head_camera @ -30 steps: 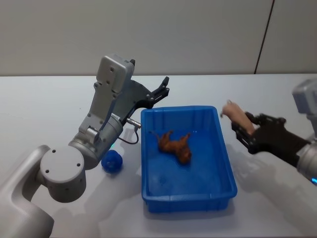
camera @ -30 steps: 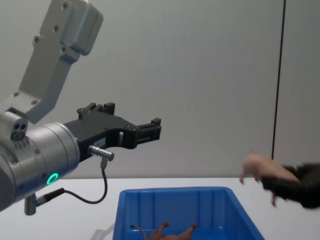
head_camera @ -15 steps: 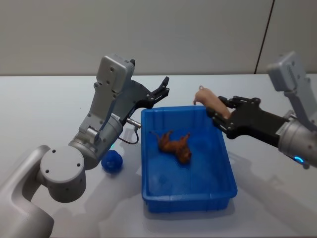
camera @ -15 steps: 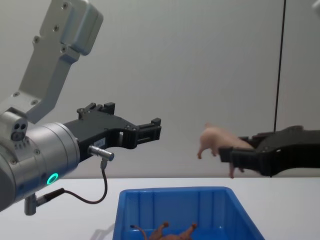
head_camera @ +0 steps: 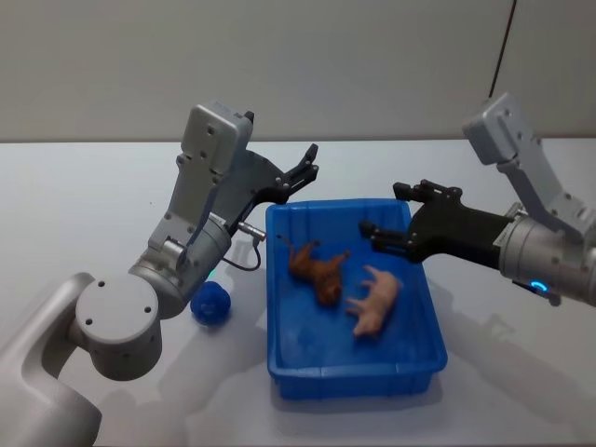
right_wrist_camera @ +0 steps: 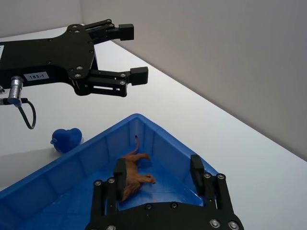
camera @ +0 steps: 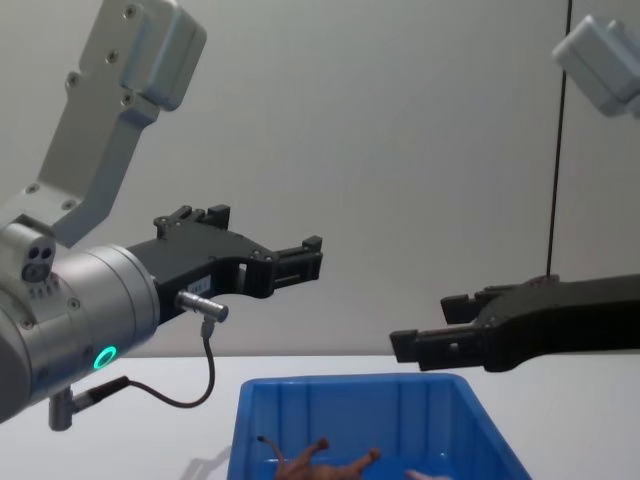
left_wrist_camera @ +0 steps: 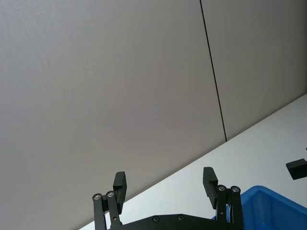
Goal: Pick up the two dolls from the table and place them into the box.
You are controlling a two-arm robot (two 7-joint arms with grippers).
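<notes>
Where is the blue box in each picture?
Head view: box centre, right gripper open above its far right corner.
Chest view: box bottom centre, below the left gripper.
Left wrist view: box corner beside the left gripper's finger.
Right wrist view: box under the right gripper, orange doll inside.
Shared landmark: the open left gripper by the box's far left corner.

In your chest view the bottom edge cuts the box off just below its rim, leaving you only the top of the orange doll and a sliver of the pink doll. From the right wrist, the body of the right gripper covers the box's near floor.
</notes>
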